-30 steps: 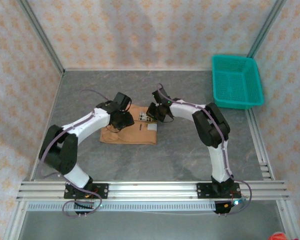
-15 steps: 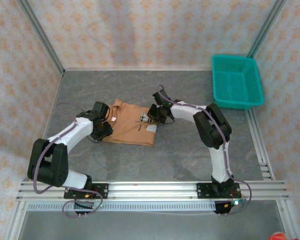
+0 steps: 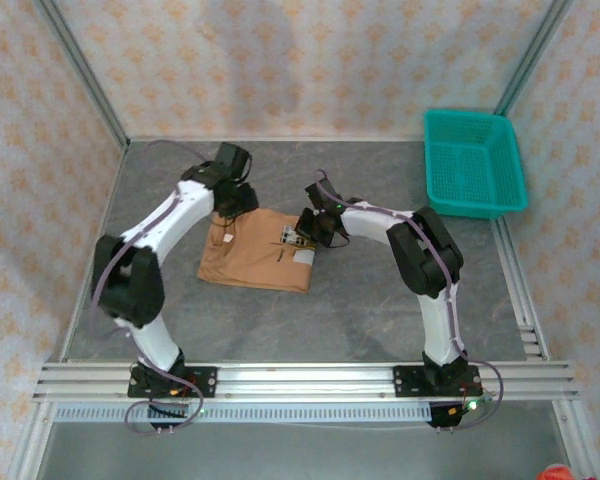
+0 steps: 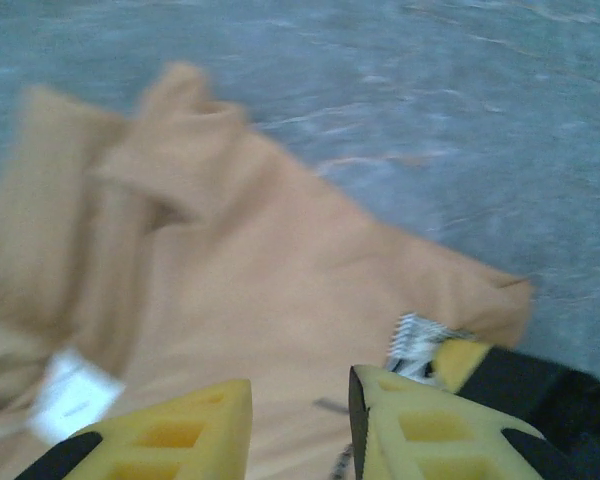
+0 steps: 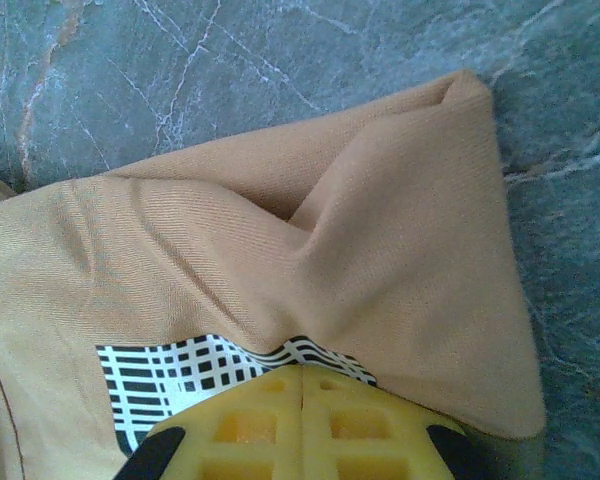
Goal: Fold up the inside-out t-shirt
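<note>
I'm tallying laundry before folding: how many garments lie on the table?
1: the tan t-shirt lies near the middle of the table, left of the teal basket. Anything tucked beneath it would be hidden.

In the left wrist view the inside-out t-shirt point(image 4: 270, 290) is blurred, cut off at left.

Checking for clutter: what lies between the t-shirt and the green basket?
In the top view, the right arm crosses bare grey table between the t-shirt and the basket; nothing else.
</note>
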Motion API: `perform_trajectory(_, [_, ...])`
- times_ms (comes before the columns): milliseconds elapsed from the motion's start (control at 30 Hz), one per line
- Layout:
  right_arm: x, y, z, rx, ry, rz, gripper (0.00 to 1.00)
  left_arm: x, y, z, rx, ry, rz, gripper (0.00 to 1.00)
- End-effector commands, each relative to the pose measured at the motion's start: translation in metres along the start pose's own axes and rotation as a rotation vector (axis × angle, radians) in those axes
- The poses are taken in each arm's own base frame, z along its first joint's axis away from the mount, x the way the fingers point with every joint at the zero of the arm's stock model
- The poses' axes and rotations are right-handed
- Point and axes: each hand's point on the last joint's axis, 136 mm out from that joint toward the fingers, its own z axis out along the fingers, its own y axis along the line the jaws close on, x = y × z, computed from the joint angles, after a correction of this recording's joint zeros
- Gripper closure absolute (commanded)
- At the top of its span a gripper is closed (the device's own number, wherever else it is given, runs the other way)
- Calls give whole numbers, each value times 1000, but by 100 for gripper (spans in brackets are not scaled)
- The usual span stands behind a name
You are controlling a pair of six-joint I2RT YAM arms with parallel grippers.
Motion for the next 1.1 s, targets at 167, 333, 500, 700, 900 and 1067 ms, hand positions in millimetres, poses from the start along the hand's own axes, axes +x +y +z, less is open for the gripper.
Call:
perform_trajectory(167, [15, -30, 11, 113, 50, 16, 95, 15, -9, 73, -47, 151, -5, 71])
perform_trajectory(333, [18, -40, 8, 156, 56, 4, 95, -12, 39, 84, -148, 126, -47, 72])
perform_trajectory(500, [27, -49, 10, 177, 74, 6, 95, -40, 77, 85, -227, 97, -72, 73])
perform_trajectory(700, [34, -54, 13, 196, 86, 1, 95, -59, 104, 82, -286, 90, -100, 73])
perform_trajectory(900, [32, -43, 11, 180, 93, -13, 95, -77, 110, 56, -268, 44, -135, 73])
perform_trajectory(1067, [19, -6, -15, 113, 69, -56, 92, -76, 88, 4, -248, -55, -86, 73])
